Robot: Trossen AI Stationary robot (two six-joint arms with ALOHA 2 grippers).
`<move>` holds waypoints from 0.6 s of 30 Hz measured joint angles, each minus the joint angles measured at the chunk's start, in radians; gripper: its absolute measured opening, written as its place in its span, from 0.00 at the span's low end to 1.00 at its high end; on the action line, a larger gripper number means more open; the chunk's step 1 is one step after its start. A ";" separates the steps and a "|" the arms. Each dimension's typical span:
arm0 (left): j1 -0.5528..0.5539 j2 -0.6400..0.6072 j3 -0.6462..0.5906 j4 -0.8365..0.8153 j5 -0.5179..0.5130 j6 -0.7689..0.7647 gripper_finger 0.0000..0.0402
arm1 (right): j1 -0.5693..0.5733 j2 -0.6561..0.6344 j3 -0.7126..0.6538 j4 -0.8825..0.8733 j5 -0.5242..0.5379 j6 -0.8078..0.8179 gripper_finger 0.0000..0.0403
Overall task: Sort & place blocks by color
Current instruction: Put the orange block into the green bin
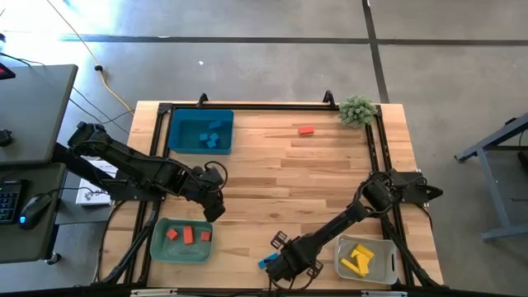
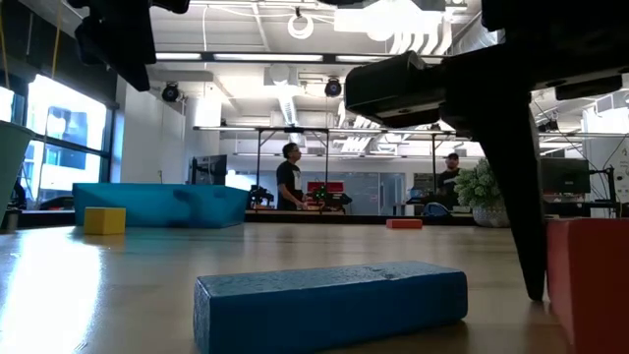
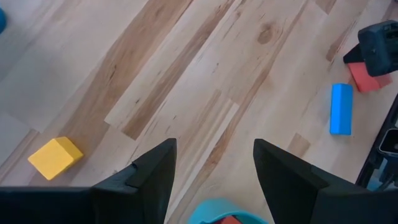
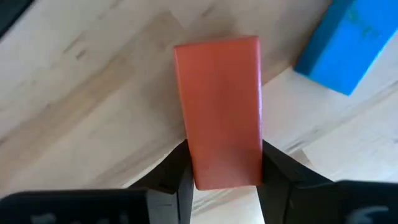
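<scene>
We judge the pick is in hand: our right gripper (image 4: 224, 177) pinches the red-orange bar (image 4: 219, 109) just beside the blue bar (image 4: 345, 46), our left gripper (image 3: 214, 165) hangs spread nearby; next, a lift toward the green bin (image 1: 157, 243).

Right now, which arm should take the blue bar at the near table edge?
Right. Its end effector already straddles the red-orange block beside the blue bar. The left end effector sits open near the green bin, farther off.
</scene>
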 joint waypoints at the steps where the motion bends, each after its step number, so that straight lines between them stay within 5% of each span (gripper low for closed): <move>1: 0.000 0.000 0.000 0.000 0.003 0.000 0.51 | 0.000 0.000 0.000 0.001 -0.001 0.003 0.27; 9: 0.005 0.000 0.000 0.000 0.055 0.010 0.51 | -0.015 -0.007 0.000 0.005 -0.002 0.239 0.27; 18: 0.052 0.000 0.000 0.003 0.153 0.092 0.51 | -0.018 -0.055 0.060 0.012 0.168 0.595 0.27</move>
